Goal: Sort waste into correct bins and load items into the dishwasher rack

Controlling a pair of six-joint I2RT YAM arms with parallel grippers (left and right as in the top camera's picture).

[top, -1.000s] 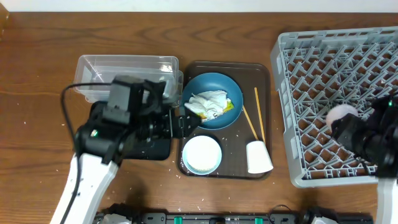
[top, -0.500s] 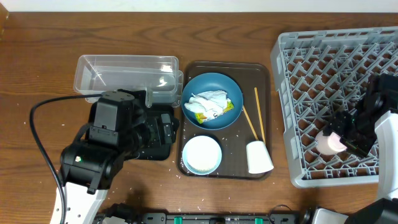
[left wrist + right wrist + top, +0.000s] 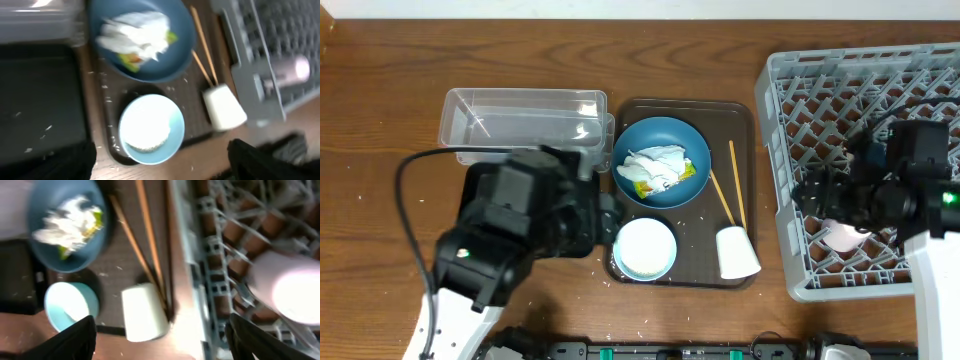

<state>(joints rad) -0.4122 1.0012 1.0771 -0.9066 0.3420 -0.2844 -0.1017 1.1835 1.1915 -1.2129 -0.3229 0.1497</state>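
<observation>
I've my right tool point(image 3: 162, 342) spread wide w/ nothing held over the light-grey lattice plastic crate point(image 3: 860, 55), and the pale greenish cup point(image 3: 737, 252) lies on its side just left of that crate, on the flat brown tray point(image 3: 695, 215), long axis approx front-to-back, closer to this tool than to my left tool point(image 3: 160, 162).

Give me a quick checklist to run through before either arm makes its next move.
1. Left pincer open and empty: ok.
2. Right pincer open and empty: ok.
3. Pink cup inside the dishwasher rack, free of that pincer: ok.
4. Blue bowl cleared of waste: not ok; tissue and wrapper lie in it.
5. Pale cup on the brown tray, nothing over it: ok.
6. Chopsticks apart from the pale cup: cannot tell.
</observation>
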